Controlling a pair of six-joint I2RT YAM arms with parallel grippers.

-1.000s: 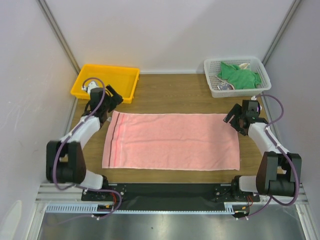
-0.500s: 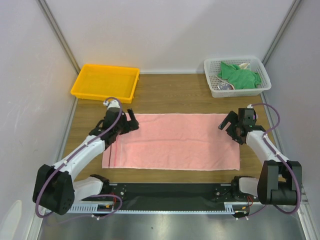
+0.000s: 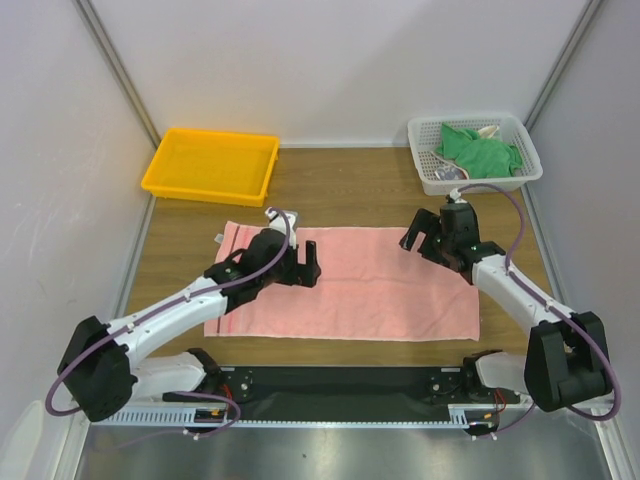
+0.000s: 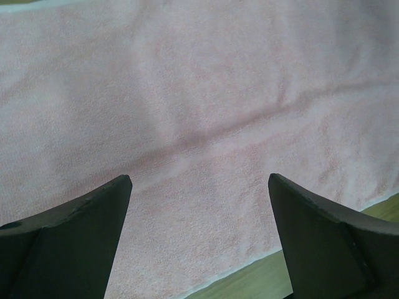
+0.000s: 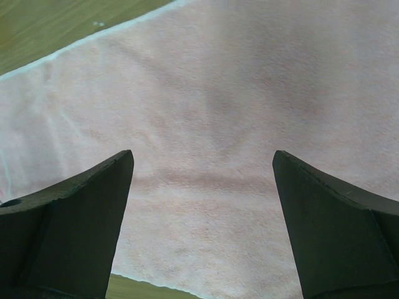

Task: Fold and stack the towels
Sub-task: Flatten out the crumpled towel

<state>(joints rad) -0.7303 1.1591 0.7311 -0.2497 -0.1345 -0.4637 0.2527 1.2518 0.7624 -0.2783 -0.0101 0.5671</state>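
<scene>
Both arms have swung inward over the salmon-pink towel (image 3: 380, 290) in the last second. The left pincer (image 3: 305, 272) was at the towel's far-left corner and is now over its left-centre. The right pincer (image 3: 420, 245) was at the towel's far-right corner and is now over its far edge, right of centre.

- Salmon-pink towel: same place as before, spread flat and unfolded on the counter (image 3: 350, 190), long side running left to right. A dark stripe shows near its left short edge.
- Left pincer (image 4: 198, 180): jaws wide, holding nothing. The left wrist view shows only pink cloth (image 4: 199, 93) between the fingers (image 4: 75, 237), with a faint diagonal crease. A towel edge and a strip of wood show at lower right.
- Right pincer (image 5: 201, 156): jaws wide, holding nothing. Pink cloth (image 5: 218, 93) fills the gap, and wood shows past the towel edge at upper left.
- Neither pincer's tips touch the cloth.
- Green towel (image 3: 480, 152): crumpled in the white mesh basket (image 3: 430, 185), beyond the pink towel's far-right corner. Pale patterned cloth (image 3: 447, 170) lies beside it in the basket, its detail too small to read.
- Yellow tray (image 3: 165, 185): beyond the pink towel's far-left corner.
</scene>
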